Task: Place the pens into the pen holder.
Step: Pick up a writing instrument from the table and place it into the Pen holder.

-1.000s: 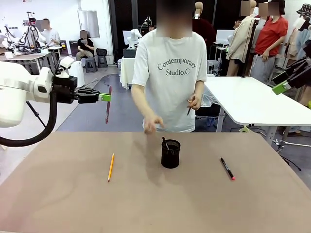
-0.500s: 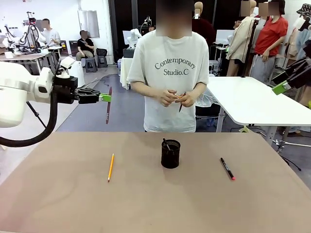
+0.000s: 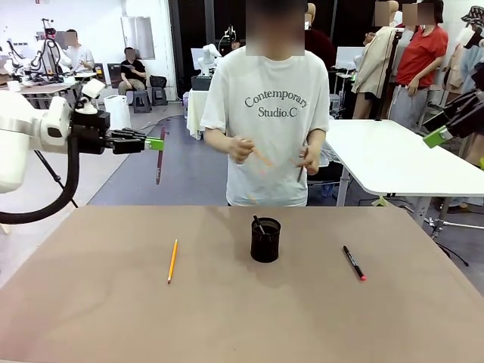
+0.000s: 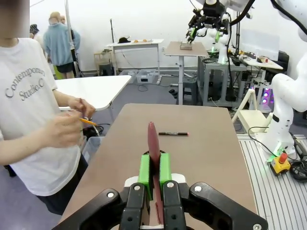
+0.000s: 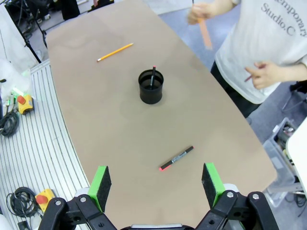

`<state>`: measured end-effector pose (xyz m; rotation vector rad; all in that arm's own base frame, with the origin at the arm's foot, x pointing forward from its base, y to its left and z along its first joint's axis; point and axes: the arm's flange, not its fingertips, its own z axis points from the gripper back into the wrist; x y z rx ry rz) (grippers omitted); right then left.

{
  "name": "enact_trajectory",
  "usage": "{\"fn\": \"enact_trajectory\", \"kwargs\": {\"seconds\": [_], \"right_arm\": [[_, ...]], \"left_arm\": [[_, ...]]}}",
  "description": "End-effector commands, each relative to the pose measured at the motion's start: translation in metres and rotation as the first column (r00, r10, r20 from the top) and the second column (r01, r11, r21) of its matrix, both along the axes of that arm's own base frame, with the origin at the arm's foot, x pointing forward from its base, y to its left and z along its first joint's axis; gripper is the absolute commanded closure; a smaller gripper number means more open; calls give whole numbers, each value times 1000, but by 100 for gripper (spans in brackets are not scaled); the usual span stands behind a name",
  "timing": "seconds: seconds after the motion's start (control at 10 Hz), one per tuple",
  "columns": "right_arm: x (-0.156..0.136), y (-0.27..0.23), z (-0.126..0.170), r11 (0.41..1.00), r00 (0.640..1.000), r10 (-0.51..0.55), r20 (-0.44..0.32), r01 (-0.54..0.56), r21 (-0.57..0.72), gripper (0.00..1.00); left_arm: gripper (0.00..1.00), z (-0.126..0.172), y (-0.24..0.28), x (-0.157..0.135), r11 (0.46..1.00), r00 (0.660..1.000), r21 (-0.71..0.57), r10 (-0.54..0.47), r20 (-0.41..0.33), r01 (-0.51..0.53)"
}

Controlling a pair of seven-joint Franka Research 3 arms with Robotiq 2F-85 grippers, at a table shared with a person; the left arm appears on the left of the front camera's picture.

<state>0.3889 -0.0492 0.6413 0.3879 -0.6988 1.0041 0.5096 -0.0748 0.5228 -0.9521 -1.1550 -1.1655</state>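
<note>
My left gripper (image 3: 153,144) hangs high over the table's far left edge, shut on a dark reddish pencil (image 3: 159,157) that points down. In the left wrist view the green pads (image 4: 145,168) clamp that pencil (image 4: 153,139). A yellow pencil (image 3: 172,260) lies left of the black mesh pen holder (image 3: 265,240), which has one pen standing in it. A black marker with a pink tip (image 3: 353,262) lies to the holder's right. My right gripper (image 5: 157,179) is open, high up to the right of the marker (image 5: 176,158) and the pen holder (image 5: 151,86); its green pad (image 3: 437,137) shows at the right edge.
A person stands at the far side of the brown table (image 3: 227,318), hands apart at chest height. One hand holds an orange pencil (image 5: 205,32), and the other holds something thin. A white table (image 3: 393,155) stands behind on the right.
My left gripper has shifted a little left and up with the reddish pencil. One of the person's hands has drawn back from the pen holder; both hands met at the waist, then spread apart.
</note>
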Motion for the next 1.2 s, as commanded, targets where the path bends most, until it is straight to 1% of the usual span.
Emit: {"fn": "enact_trajectory", "kwargs": {"seconds": [0.0,0.1,0.2,0.3,1.1], "right_arm": [[0,1,2,1000,1000,7,11,-7,12,0],[0,1,2,1000,1000,7,11,-7,12,0],[0,1,2,1000,1000,7,11,-7,12,0],[0,1,2,1000,1000,7,11,-7,12,0],[0,1,2,1000,1000,7,11,-7,12,0]], "left_arm": [[100,-4,6,-9,1000,1000,2,7,25,-7],[100,-5,3,-12,1000,1000,-10,4,1,-4],[100,-19,3,2,1000,999,-29,-7,-41,6],[100,2,6,-3,1000,1000,-1,11,4,-11],[100,2,6,-3,1000,1000,-1,11,4,-11]]}}
